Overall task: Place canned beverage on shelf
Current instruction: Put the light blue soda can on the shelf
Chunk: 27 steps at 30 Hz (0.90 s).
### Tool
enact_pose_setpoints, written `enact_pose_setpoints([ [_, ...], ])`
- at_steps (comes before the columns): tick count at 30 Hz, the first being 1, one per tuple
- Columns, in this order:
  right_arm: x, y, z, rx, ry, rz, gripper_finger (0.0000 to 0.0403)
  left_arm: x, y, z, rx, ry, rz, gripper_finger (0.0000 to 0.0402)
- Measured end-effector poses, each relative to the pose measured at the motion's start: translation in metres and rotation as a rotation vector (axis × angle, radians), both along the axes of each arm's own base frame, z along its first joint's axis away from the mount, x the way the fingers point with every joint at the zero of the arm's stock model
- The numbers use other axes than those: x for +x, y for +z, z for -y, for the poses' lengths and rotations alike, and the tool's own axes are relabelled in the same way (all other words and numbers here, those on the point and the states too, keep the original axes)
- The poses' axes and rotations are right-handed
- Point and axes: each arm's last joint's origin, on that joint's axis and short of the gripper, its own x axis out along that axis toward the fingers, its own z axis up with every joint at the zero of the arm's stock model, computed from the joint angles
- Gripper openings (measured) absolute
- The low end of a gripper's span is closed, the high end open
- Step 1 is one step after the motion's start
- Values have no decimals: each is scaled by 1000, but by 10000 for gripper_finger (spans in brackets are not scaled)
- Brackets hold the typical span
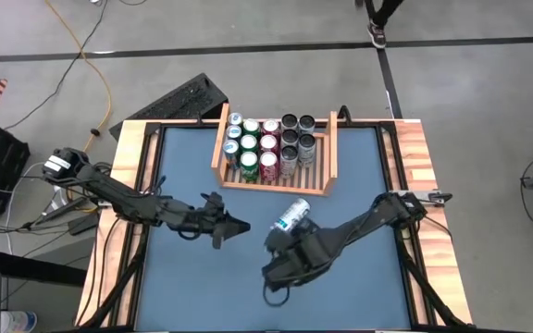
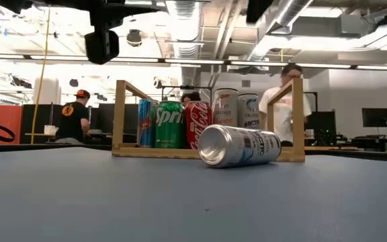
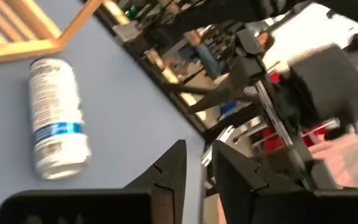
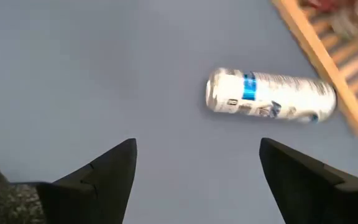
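Right wrist view — can (image 4: 271, 94) beyond open right hand (image 4: 194, 168)

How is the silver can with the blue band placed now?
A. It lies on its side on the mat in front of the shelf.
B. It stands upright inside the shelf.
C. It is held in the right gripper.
A: the silver can lies on its side on the blue mat, just outside the shelf, and no gripper touches it.

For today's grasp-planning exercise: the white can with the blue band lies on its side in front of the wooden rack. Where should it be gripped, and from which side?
Grip the white can across its round body near the middle, coming down from above with jaws straddling its length. It lies flat on the blue mat, so its ends offer no hold.
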Motion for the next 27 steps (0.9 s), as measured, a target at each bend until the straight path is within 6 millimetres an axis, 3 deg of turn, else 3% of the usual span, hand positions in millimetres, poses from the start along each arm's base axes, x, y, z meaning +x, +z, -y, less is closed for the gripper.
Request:
enact_pose_setpoints([
  [6, -4, 9, 4, 111, -337, 118, 326, 0, 11, 1, -35, -15, 107, 86],
  [10, -2, 10, 17, 140, -536, 178, 327, -2, 21, 4, -68, -60, 205, 109],
  [14, 1, -3, 40, 154, -697, 136, 327, -5, 27, 9, -76, -108, 266, 134],
  [19, -12, -19, 65, 143, -928, 98, 327, -8, 29, 16, -73, -191, 292, 167],
  [23, -22, -32, 87, 194, -1125, 181, 327, -10, 29, 21, -73, -245, 293, 191],
  [27, -19, -51, 114, 304, -1217, 320, 327, -11, 29, 24, -84, -276, 291, 208],
])
